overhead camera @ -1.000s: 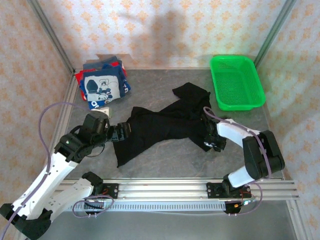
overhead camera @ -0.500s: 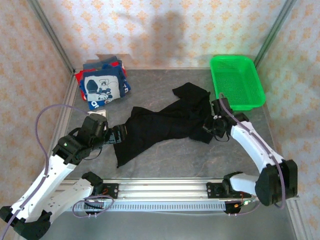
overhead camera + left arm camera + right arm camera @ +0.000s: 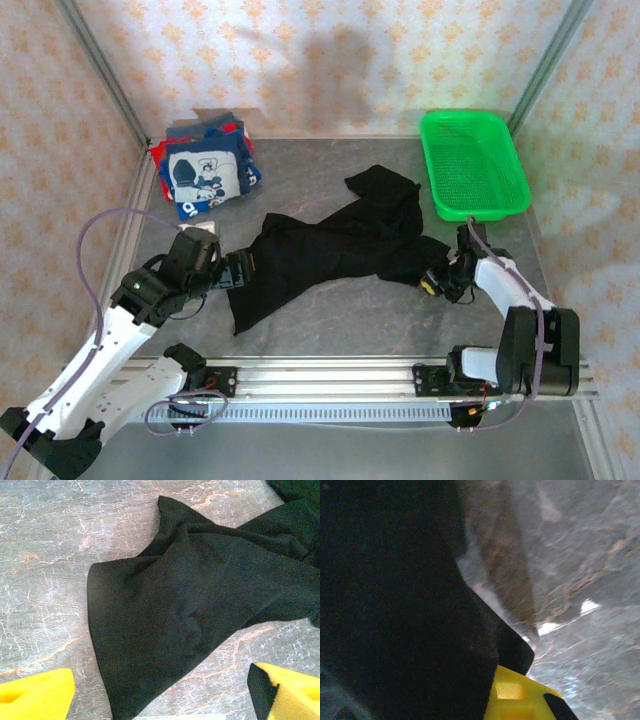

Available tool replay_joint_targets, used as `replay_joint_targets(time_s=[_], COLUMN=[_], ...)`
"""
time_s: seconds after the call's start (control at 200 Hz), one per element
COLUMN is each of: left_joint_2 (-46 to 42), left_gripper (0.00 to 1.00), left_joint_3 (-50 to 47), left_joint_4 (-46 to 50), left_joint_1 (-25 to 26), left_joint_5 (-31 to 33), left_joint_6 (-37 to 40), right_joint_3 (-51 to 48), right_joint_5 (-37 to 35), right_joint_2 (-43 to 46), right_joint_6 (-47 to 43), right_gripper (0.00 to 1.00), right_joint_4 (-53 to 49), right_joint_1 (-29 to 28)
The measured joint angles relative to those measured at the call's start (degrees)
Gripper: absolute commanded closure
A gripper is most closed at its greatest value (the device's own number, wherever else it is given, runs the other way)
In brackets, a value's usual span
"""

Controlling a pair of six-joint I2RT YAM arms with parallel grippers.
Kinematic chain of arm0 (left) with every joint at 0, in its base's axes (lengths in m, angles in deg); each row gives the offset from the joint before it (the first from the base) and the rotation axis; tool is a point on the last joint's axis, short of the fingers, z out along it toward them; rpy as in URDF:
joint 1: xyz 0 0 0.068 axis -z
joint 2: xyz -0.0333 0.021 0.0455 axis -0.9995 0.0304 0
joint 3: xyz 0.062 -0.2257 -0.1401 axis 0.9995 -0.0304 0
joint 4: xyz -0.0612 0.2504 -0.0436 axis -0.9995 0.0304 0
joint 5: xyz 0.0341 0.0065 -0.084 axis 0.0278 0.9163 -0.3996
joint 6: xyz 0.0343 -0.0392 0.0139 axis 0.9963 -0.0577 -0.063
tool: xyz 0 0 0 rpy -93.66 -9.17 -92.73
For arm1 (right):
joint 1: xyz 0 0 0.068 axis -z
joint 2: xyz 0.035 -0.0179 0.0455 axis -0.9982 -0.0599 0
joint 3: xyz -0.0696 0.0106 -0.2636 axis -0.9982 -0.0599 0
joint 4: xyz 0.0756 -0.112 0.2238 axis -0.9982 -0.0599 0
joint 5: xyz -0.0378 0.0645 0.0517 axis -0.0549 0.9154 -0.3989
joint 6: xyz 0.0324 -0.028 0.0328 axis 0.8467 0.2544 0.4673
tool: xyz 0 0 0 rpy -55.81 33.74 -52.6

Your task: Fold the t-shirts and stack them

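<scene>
Compared with 1 s ago, the right arm is seen folded back toward its base, and the right gripper (image 3: 437, 283) is now at the right tip of the black t-shirt (image 3: 320, 250), whose right end has been drawn out slightly toward the near-right. The left arm is barely changed. The right jaws are pressed together; in the blurred right wrist view dark cloth (image 3: 395, 605) lies against a yellow finger (image 3: 515, 700), so the shirt's edge appears to be pinched. The left gripper (image 3: 235, 270) is spread wide above the shirt's left end, with nothing held; in the left wrist view its yellow fingers (image 3: 35, 697) flank the hem of the shirt (image 3: 190, 615). The black t-shirt is unfolded, crumpled and twisted, and is stretched diagonally across the middle of the table (image 3: 330, 320), with 1 rumpled part toward the green basket (image 3: 472, 165). A stack of folded t-shirts (image 3: 205, 170) is kept at the far-left corner, the navy one with the white print (image 3: 203, 178) on top and a red edge (image 3: 158, 150) showing beneath.
</scene>
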Motion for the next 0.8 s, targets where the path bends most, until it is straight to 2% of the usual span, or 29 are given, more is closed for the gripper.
replay_joint_targets(time_s=[0.335,0.525,0.66,0.801], left_joint_2=[0.7,0.6,1.1,2.0], left_gripper=[0.10,0.07,0.12,0.19], left_joint_3=[-0.2,-1.8,-4.1,-9.9], left_joint_4=[0.0,0.0,1.2,3.2], left_joint_1=[0.0,0.0,0.0,0.0], left_joint_5=[0.0,-1.6,-5.5,-10.7], left_joint_6=[1.1,0.8,-2.8,-10.4], right_joint_3=[12.3,13.5,13.5,13.5], right_joint_5=[-3.5,-3.0,-3.4,-3.4], right_joint_2=[-0.9,-0.8,-0.8,-0.8], right_joint_6=[-6.3,-6.9,-7.0,-7.0], right_gripper=[1.00,1.00,1.00,1.00], right_joint_4=[-4.5,-6.5,-7.6,-7.6], right_joint_1=[1.1,1.2,1.2,1.2])
